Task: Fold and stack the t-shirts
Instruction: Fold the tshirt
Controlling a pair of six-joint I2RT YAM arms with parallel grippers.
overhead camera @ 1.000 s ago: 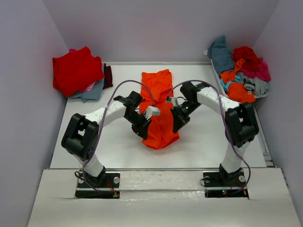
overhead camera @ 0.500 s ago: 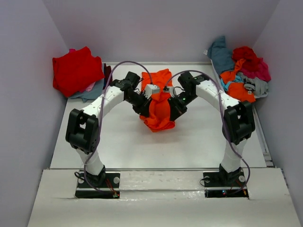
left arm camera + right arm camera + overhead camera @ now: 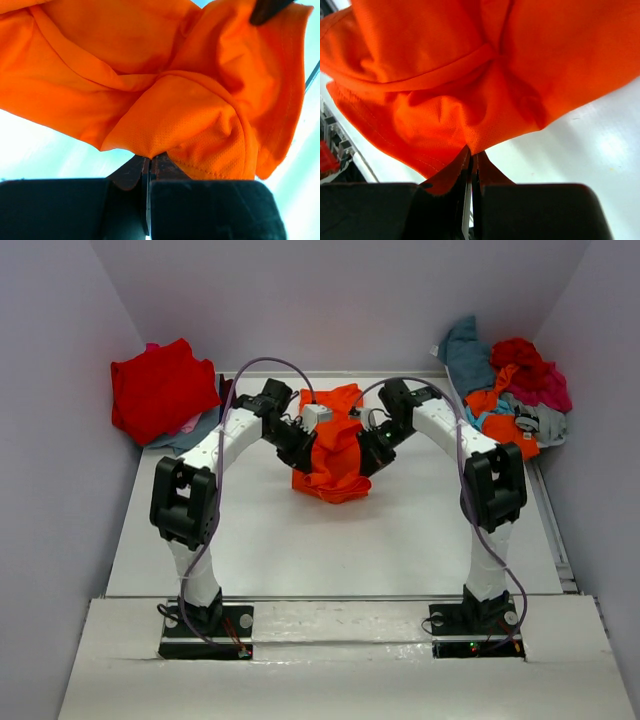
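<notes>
Orange t-shirt (image 3: 335, 455) mid-fold.
Left hand (image 3: 149, 161) and right hand (image 3: 471, 156) each pinched a raised edge; the next move probably called for laying it squarely over the far half, then releasing.

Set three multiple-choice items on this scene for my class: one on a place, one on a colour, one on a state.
1. Where is the heap of unfolded t-shirts?
A. by the far right corner of the table
B. by its far left corner
C. at its near edge

2. What colour is the t-shirt between the two arms?
A. teal
B. orange
C. grey

3. How do the left pincer and the right pincer stand?
A. both shut on cloth
B. both open
C. one open, one shut

Key:
1 A: the top view shows the jumble at the far right.
2 B: every view shows the orange t-shirt.
3 A: each wrist view shows that pincer closed on a fold of that shirt.
</notes>
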